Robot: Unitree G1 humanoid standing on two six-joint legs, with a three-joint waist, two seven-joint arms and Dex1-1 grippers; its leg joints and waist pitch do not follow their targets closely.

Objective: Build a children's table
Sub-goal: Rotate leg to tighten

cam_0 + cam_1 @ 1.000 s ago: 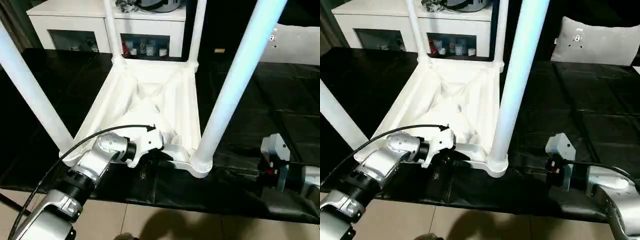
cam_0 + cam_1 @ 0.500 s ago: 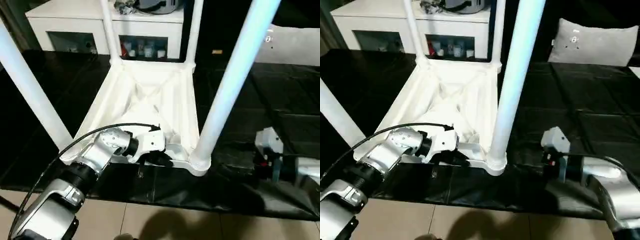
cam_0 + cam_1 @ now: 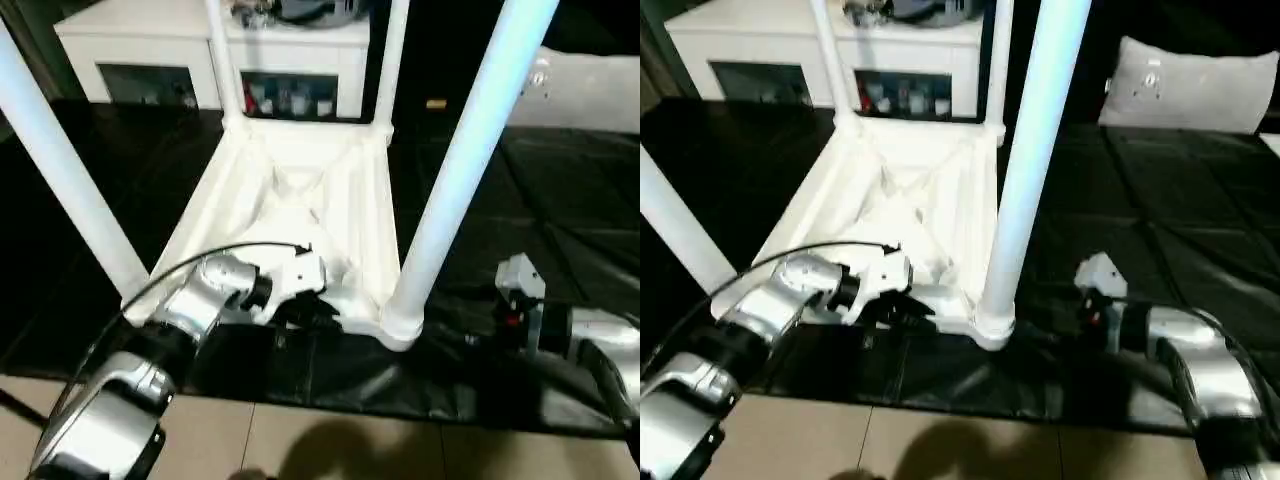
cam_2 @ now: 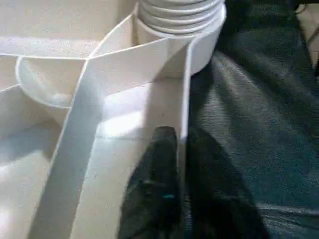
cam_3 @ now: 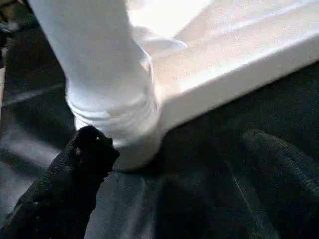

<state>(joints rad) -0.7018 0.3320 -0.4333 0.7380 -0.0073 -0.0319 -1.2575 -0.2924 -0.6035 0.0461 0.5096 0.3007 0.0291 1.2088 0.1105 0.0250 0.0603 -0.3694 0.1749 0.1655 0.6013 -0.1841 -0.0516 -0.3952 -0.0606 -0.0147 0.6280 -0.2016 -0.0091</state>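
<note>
Left wrist view shows the left claw (image 4: pixel 182 149) clamped on the upturned white ribbed plastic tabletop's (image 3: pixel 300 200) rim on the black worktop (image 3: pixel 560 200), right claw (image 5: pixel 174 149) apart beside the near tapered white tube leg (image 3: pixel 450 180), probably for seating next.

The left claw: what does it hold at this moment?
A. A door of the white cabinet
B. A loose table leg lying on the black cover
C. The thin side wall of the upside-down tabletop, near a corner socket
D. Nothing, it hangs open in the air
C: in the left wrist view the left claw pinches the tabletop wall, one of its fingers inside the wall, beside the near leg.
</note>
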